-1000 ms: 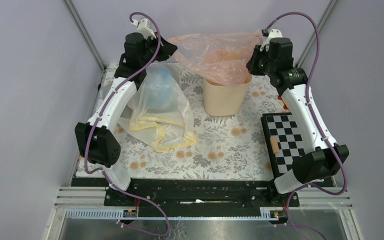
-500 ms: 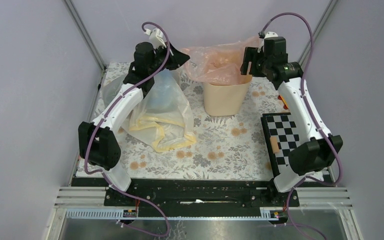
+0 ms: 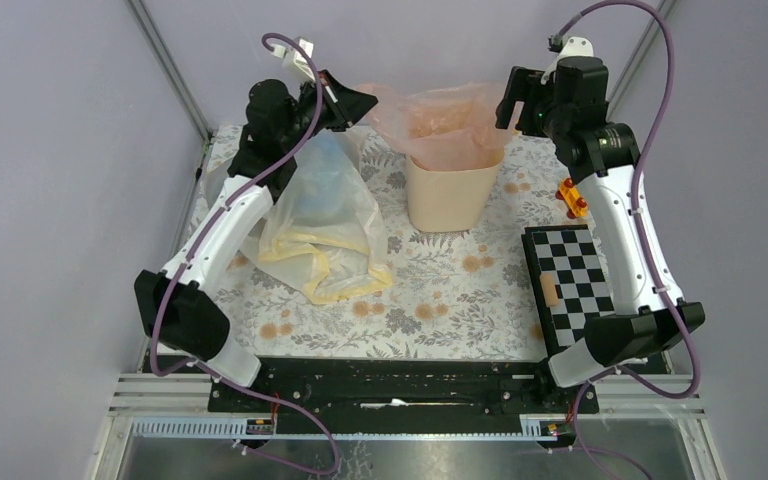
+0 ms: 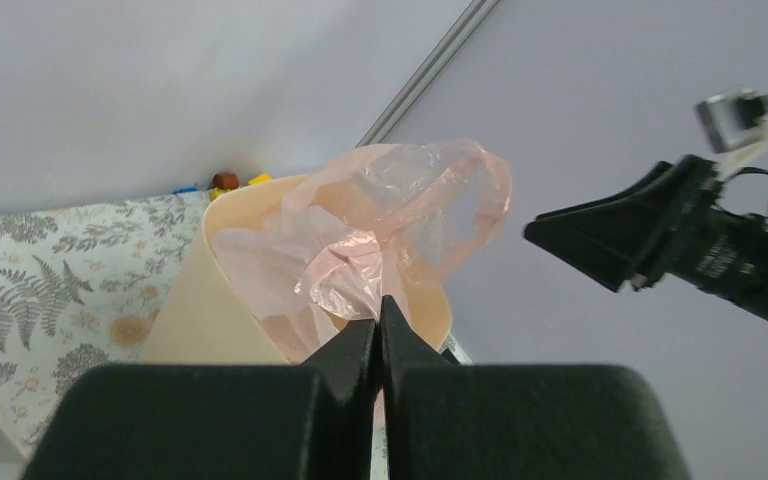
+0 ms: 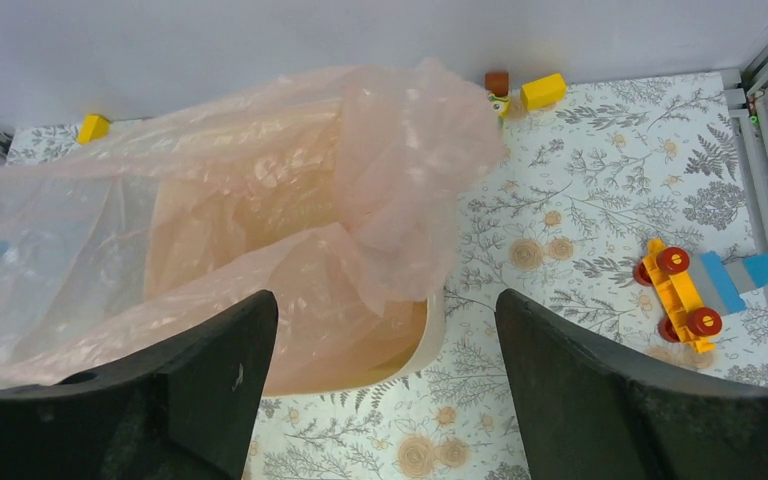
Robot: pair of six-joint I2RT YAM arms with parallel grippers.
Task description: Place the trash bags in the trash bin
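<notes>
From above, one crinkly pink trash bag drapes into the single cream trash bin at the table's far middle; one yellowish-clear bag lies left. The left wrist shows the left claw pinching pink film; the right wrist, the right claw spread wide, empty.

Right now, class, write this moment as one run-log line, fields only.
left gripper: shut on pink bag | right gripper: open over bin, empty | pink bag: partly in bin | other bags: on table, outside bin
</notes>
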